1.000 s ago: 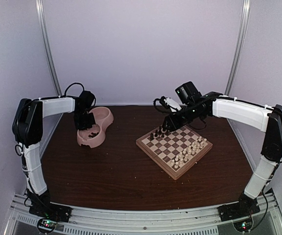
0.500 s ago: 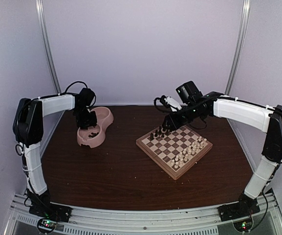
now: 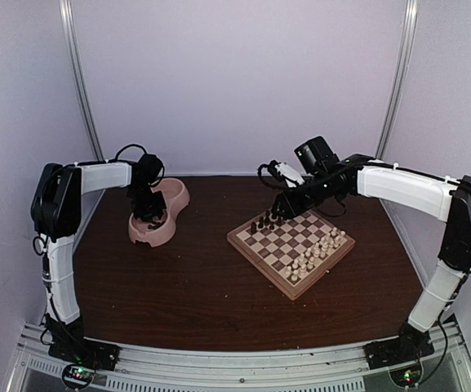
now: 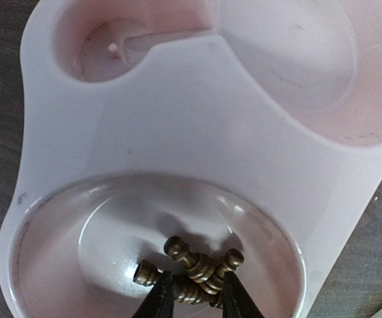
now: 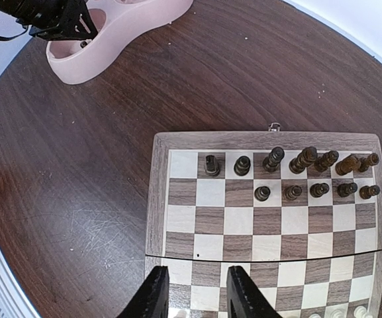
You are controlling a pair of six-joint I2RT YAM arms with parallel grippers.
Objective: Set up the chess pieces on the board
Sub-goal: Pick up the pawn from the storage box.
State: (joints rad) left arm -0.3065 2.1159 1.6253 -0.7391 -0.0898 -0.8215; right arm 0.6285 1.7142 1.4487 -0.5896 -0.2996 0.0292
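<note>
Two arms: bolted nearest us at the table [image 3: 186, 294] edge, one reaching to each side; we judge that this splits fetching from placing.
Pale chessmen [image 3: 317, 253]: two ranks on the board's near-right side, too small for us to count.
Board [image 5: 156, 199]: set cornerwise, right of centre, with its middle squares bare.
Dark chess pieces [image 5: 273, 159]: we count twelve standing on the far-left side, seven in the back rank and five in front. One back square and three front squares are unfilled.
Right gripper [image 5: 197, 275]: hangs over the board, fingers a little apart with nothing between them. We take it to be waiting.
Pink double bowl [image 4: 177, 112]: far left, well apart from the board, serving as a dish for unplaced men.
Bowl heap [image 4: 191, 262]: about four dark pieces, tangled in the nearer compartment, which would match the four gaps.
Left gripper [image 4: 196, 285]: down in that compartment, fingers narrow astride one lying piece. We cannot tell whether they pinch it.
</note>
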